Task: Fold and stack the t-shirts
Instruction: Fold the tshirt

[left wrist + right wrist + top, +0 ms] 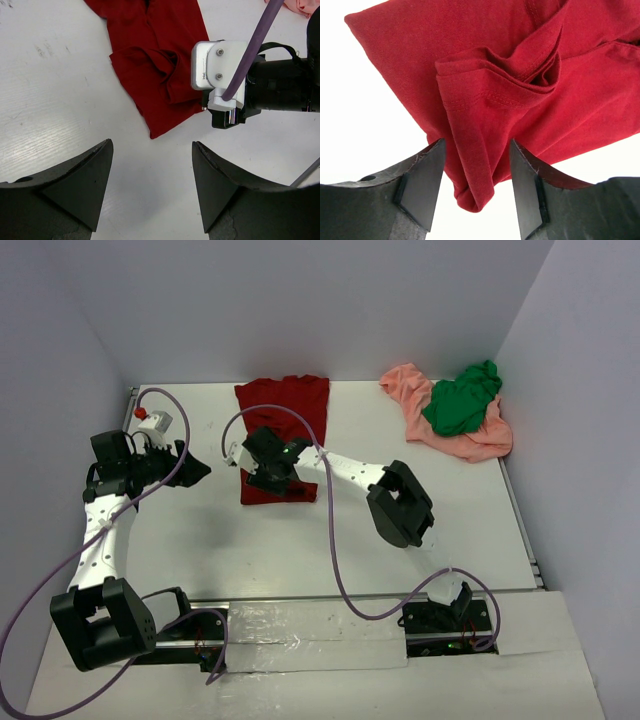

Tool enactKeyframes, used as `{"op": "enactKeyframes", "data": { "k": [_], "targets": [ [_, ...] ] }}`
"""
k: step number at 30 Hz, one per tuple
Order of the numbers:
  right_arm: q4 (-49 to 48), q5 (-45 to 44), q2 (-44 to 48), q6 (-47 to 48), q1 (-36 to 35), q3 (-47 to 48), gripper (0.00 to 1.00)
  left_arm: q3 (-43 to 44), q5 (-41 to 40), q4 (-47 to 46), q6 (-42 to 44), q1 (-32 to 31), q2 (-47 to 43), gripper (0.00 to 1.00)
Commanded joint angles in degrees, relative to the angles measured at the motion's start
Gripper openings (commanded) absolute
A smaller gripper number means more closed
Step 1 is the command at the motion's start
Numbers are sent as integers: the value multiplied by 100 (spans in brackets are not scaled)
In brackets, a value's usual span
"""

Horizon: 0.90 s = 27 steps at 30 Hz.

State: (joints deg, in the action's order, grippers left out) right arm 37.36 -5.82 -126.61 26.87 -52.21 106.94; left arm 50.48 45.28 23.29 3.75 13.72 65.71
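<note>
Currently, the dark red t-shirt (283, 410) is lying at the far middle of the white table (300, 550), folded into a long strip with its layers bunching into creases near the closer end. The right gripper (262, 472) is hovering over that closer end; in its wrist view the right gripper (476, 145) is standing with jaws apart, straddling a folded corner of the dark red t-shirt (485, 100), with a sliver of table showing between the cloth and one finger. The left gripper (195, 472) is sitting just left of the shirt, and its wrist view shows the left gripper (151, 150) spread wide over bare table, holding nothing, close to the garment's corner. In the far right corner, the bright green t-shirt (462, 400) is resting crumpled on top of the salmon-pink t-shirt (470, 445).
</note>
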Motion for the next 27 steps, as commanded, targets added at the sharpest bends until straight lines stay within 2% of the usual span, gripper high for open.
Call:
{"op": "enactKeyframes", "data": {
  "k": [1, 13, 16, 22, 24, 27],
  "targets": [
    [95, 134, 242, -51, -18, 258, 60, 32, 192, -176, 100, 44, -76, 73],
    [192, 310, 84, -121, -9, 284, 59, 24, 201, -175, 108, 44, -85, 73],
    [166, 363, 75, -121, -9, 240, 49, 6, 192, -176, 109, 44, -103, 73],
    [183, 433, 92, -121, 0, 205, 41, 23, 183, -140, 109, 44, -164, 73],
    [192, 468, 110, -147, 9, 196, 41, 41, 201, -132, 100, 44, -173, 73],
    [227, 503, 101, -156, 9, 188, 51, 41, 201, -132, 100, 44, -164, 73]
  ]
}}
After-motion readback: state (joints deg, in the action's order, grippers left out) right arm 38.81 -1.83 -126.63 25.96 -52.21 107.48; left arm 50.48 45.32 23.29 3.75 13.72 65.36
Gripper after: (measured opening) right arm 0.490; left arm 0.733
